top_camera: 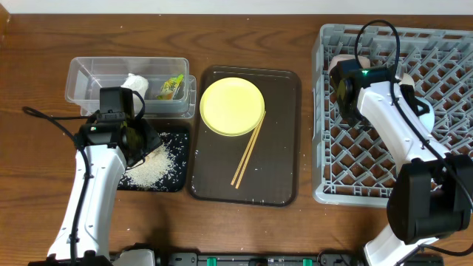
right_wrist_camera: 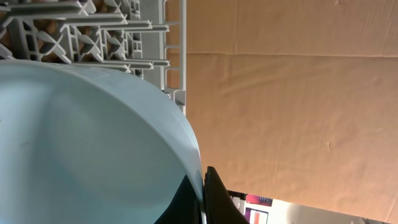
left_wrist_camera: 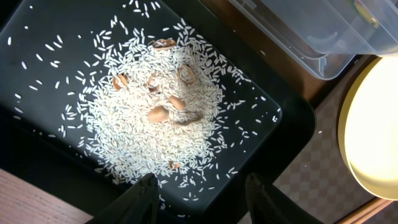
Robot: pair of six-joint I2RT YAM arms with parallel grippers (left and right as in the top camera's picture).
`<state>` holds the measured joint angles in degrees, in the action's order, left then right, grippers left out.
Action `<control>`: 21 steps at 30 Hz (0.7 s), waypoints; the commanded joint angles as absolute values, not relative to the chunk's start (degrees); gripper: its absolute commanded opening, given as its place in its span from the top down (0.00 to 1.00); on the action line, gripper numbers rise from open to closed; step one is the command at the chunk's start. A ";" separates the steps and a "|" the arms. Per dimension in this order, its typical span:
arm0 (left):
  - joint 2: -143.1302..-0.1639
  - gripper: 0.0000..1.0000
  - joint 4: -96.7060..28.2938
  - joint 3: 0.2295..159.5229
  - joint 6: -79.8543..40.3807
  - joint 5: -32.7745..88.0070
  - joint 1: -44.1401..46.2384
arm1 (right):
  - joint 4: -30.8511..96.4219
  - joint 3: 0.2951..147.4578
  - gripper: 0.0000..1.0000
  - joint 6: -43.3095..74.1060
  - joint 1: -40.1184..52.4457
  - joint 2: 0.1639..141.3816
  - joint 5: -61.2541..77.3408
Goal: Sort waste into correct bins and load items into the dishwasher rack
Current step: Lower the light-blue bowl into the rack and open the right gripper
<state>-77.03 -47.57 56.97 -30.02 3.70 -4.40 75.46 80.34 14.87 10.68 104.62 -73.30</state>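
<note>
My left gripper (left_wrist_camera: 200, 180) (top_camera: 142, 139) hangs open over the shallow black tray (left_wrist_camera: 292, 118) (top_camera: 179, 182), with nothing between its fingers. A pile of white rice grains (left_wrist_camera: 155, 106) (top_camera: 151, 166) with a few brown scraps (left_wrist_camera: 158, 114) lies in that tray. The clear tub (top_camera: 89, 74) (left_wrist_camera: 298, 31) holds the white tissue (top_camera: 135, 83) and the green-and-yellow wrapper (top_camera: 171, 89). The yellow plate (top_camera: 232, 106) (left_wrist_camera: 373, 124) and the chopsticks (top_camera: 249, 151) rest on the brown serving tray (top_camera: 281, 148). My right gripper (right_wrist_camera: 204, 186) (top_camera: 341, 96) is shut on the rim of the light blue bowl (right_wrist_camera: 87, 137), inside the grey rack (top_camera: 443, 125) (right_wrist_camera: 93, 31).
The rack fills the right side of the table, and my right arm reaches into its far left corner. The serving tray lies between the rack and the two bins. A tan board (right_wrist_camera: 292, 93) stands beyond the rack's edge in the right wrist view.
</note>
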 commanded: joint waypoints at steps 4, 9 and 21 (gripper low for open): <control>-76.71 0.51 -47.94 57.32 -30.30 3.64 -4.60 | 72.53 76.51 0.99 16.25 9.98 105.14 -74.98; -76.71 0.51 -47.94 57.32 -30.30 3.64 -4.60 | 69.97 72.88 0.99 16.27 9.69 105.14 -74.94; -76.71 0.51 -48.23 57.32 -30.33 3.68 -4.60 | 65.04 72.58 0.91 16.29 17.37 105.12 -69.63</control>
<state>-77.03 -47.79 56.97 -30.02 3.90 -4.40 66.26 72.97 15.09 15.40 104.62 -74.32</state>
